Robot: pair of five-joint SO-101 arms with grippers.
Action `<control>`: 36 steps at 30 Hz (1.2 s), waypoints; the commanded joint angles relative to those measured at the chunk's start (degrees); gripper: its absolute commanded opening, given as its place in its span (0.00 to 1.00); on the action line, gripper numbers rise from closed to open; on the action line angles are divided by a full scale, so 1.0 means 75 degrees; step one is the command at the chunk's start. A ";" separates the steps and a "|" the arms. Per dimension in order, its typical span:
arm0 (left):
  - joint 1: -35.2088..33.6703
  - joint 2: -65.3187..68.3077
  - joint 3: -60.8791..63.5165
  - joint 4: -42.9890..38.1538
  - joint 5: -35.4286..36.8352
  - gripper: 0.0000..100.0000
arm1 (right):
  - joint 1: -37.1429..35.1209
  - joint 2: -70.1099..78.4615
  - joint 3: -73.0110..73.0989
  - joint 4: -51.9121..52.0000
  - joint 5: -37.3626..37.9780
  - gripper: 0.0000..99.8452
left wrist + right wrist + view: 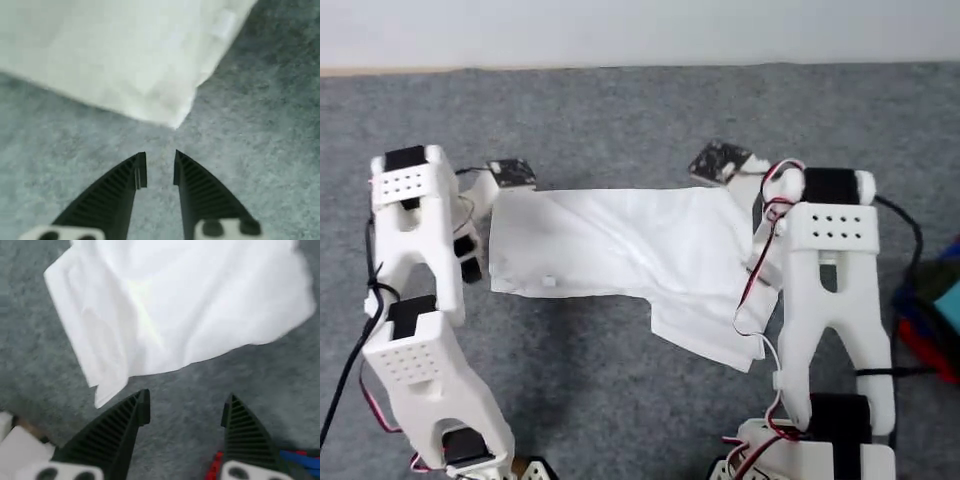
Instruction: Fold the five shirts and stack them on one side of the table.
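Note:
A white shirt [620, 250] lies partly folded across the middle of the grey table, with a loose flap trailing toward the front right. In the left wrist view my left gripper [160, 170] hovers just short of a corner of the shirt [125, 60]; its fingers stand slightly apart with nothing between them. My right gripper [187, 410] stands wide open over bare carpet, close to the shirt's rumpled edge [165, 315]. The left arm [415, 260] stands at the shirt's left end and the right arm [820, 260] at its right end.
Folded coloured shirts [932, 310], red, blue and teal, lie at the table's right edge and peek in beside the right gripper [300, 457]. Grey carpet [620, 110] covers the table behind and in front of the shirt.

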 commanded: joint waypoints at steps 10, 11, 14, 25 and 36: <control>0.0738 -0.0481 -0.0897 -0.0434 0.1641 0.00 | -0.0041 0.0897 -0.0586 -0.2421 -0.1407 0.06; 0.0879 -0.0481 -0.0709 -0.0750 0.2051 0.00 | -0.0088 0.1166 -0.0598 -0.2643 -0.1453 0.03; 0.1137 -0.0481 -0.0229 -0.1758 0.3118 0.00 | -0.0135 0.1987 -0.0621 -0.3323 -0.1453 0.01; 0.1747 -0.0469 0.1213 -0.3388 0.4548 0.00 | -0.0076 0.4319 -0.0832 -0.5843 -0.1442 0.01; 0.1582 -0.0469 0.2374 -0.3423 0.4056 0.00 | 0.0604 0.6371 -0.3329 -0.5785 -0.1442 0.01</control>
